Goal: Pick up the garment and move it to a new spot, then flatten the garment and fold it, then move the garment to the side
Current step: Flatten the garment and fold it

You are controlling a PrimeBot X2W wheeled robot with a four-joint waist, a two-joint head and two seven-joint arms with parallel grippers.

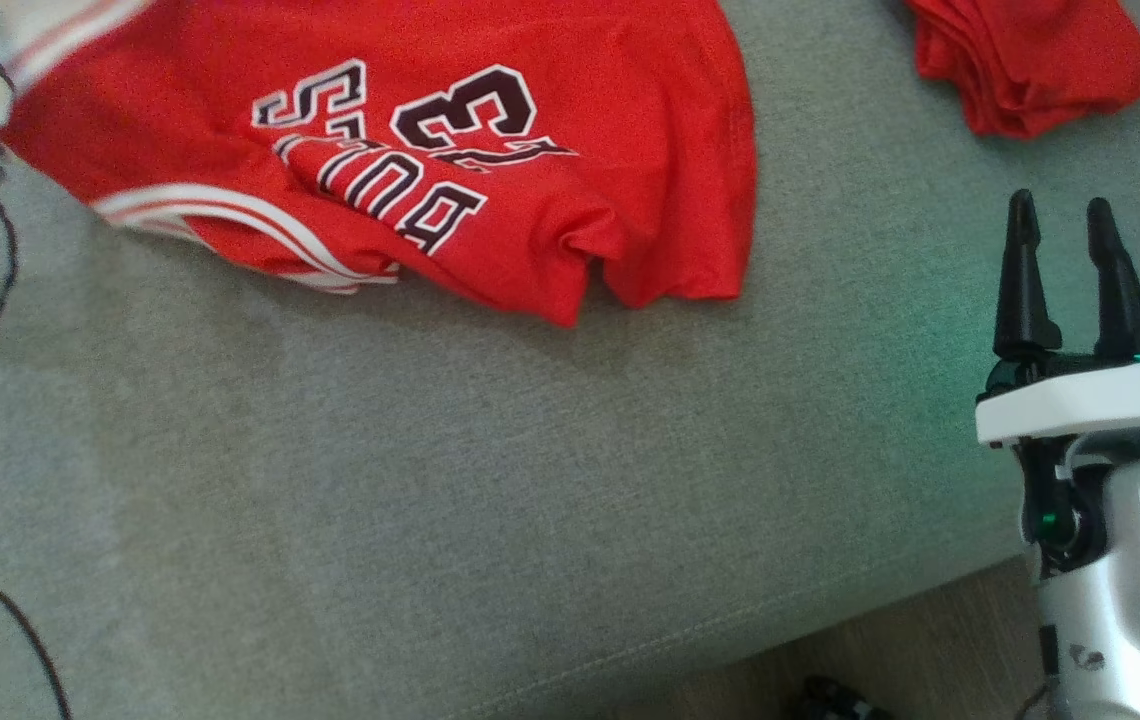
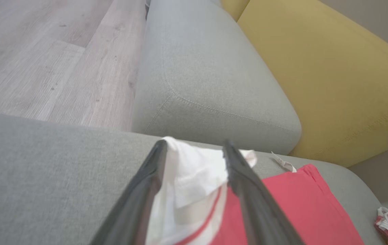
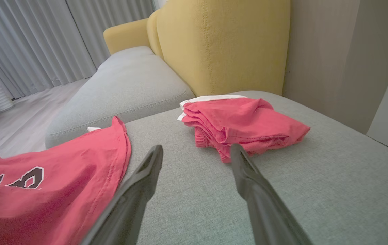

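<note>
A red basketball jersey [image 1: 490,190] lies rumpled on a grey sofa cushion [image 1: 430,480], filling the upper left of the head view. Its lettered side is up, the black-and-white name and number read upside down to the camera, and white-striped trim curls along its lower left edge. At the bottom centre of the left wrist view, the left gripper [image 2: 194,144] stands with its two dark fingers apart. The jersey's white trim is bunched in the gap between them, and the red cloth runs off to the lower right. That view is soft, so it is hard to say whether the cloth touches either finger. The right gripper [image 1: 1060,205] hangs at the lower right of the head view, fingers spread wide and pointing up the frame. It is over bare cushion with nothing between the fingers, well apart from the jersey's hem. A folded red garment [image 1: 1030,60] sits in the upper right corner; in the right wrist view it lies just beyond the fingertips, right of centre. A yellow backrest [image 3: 221,44] rises behind it at the top of that frame, with pale curtains [image 3: 27,41] at the upper left. A second grey cushion [image 2: 207,75] and a wood floor [image 2: 44,51] fill the upper half of the left wrist view.
</note>
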